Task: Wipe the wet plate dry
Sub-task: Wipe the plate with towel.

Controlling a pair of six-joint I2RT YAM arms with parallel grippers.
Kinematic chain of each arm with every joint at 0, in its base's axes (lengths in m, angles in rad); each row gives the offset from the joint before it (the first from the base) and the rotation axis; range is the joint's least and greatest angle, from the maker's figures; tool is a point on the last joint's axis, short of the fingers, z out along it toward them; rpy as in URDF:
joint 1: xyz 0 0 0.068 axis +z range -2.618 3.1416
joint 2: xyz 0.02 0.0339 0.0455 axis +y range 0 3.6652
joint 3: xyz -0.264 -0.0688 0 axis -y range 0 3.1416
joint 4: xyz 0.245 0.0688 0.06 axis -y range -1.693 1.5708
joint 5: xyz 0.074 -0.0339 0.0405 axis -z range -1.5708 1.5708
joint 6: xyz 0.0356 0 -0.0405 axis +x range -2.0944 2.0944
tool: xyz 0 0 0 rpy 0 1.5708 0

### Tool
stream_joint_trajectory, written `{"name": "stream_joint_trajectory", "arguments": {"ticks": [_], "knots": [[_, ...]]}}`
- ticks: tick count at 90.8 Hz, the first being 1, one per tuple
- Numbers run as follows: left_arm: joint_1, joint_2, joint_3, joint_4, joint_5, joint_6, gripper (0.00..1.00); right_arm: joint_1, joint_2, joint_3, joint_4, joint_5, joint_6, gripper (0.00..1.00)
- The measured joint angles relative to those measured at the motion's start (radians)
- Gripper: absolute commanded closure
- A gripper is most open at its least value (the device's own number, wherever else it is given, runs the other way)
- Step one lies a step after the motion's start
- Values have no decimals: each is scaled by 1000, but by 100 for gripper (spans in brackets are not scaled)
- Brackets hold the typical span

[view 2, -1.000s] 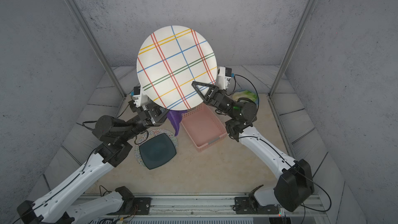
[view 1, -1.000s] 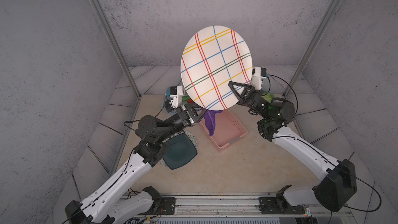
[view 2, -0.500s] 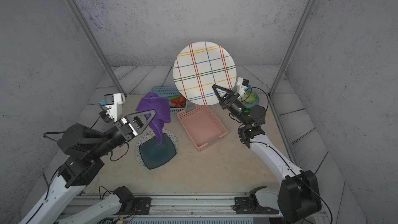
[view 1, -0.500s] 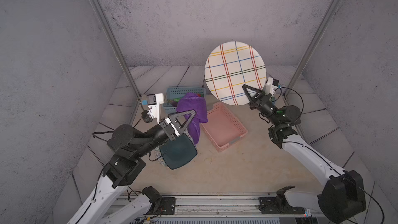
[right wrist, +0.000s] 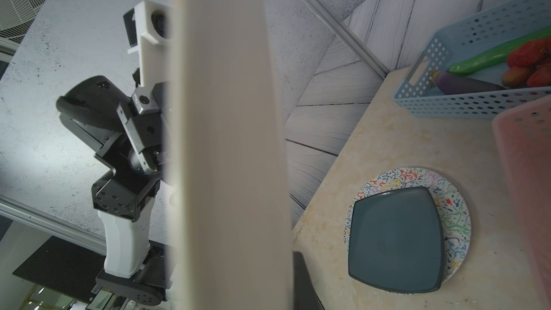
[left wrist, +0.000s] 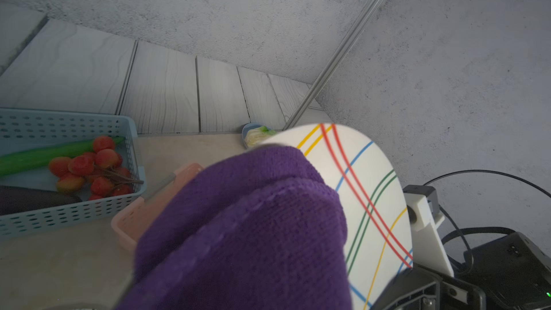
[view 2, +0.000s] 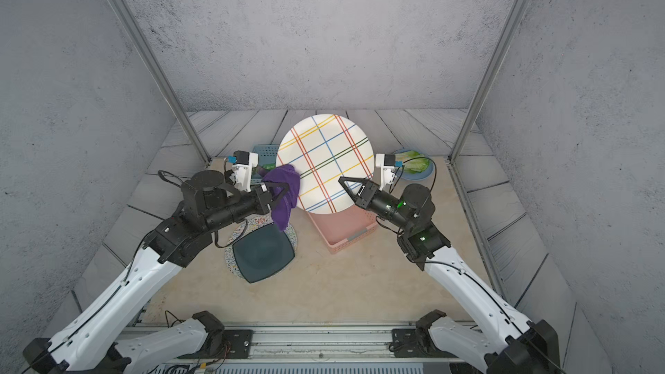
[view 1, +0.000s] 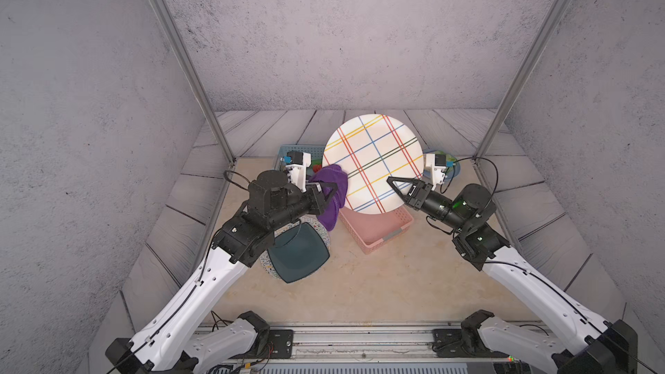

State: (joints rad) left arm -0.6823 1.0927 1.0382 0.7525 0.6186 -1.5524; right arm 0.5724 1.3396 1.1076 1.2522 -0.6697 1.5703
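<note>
A round white plate (view 1: 374, 163) with red, yellow, blue and green stripes is held up on edge above the pink basket, facing the top cameras. My right gripper (view 1: 392, 183) is shut on its lower right rim, as both top views show (view 2: 342, 179). My left gripper (view 1: 334, 192) is shut on a purple cloth (view 1: 329, 188), bunched against the plate's left edge. In the left wrist view the cloth (left wrist: 253, 234) hides the jaws and overlaps the plate (left wrist: 366, 192). The right wrist view shows the plate's pale underside (right wrist: 226, 132) edge-on.
A pink basket (view 1: 381, 235) sits under the plate. Behind it are a blue basket (left wrist: 59, 120) of vegetables and a blue dish of lettuce (view 2: 414, 167). A dark teal square plate (view 1: 298, 257) lies on a speckled plate (right wrist: 456, 204) below the left arm.
The plate has moved and is now held well above the pink basket. The left gripper with the cloth swung away to the left, then returned to the plate's left edge.
</note>
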Motion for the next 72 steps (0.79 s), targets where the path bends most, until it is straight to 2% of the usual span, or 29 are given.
{"name": "stream_joint_trajectory", "arguments": {"ticks": [10,18,29,38,49,55,64,72], "knots": [[66,-36,16,-56,0,27,100,-21,-8,-42,-23,14,0,100],[108,-53,80,-143,-3,69,100,38,-12,-77,-19,59,-8,100],[96,-45,138,-130,-7,82,100,151,-13,-74,-18,40,-60,100],[54,-31,117,-65,-21,75,100,158,6,1,-51,6,-98,100],[16,-43,26,-48,-30,84,100,92,39,103,-119,-5,-101,100],[14,-75,-11,-111,-48,124,100,29,43,103,-124,-6,-74,100],[12,-161,-4,-340,-74,263,100,-84,37,50,-105,23,-13,100],[6,-251,48,-570,-129,432,100,-174,-7,-53,-146,56,-13,100]]}}
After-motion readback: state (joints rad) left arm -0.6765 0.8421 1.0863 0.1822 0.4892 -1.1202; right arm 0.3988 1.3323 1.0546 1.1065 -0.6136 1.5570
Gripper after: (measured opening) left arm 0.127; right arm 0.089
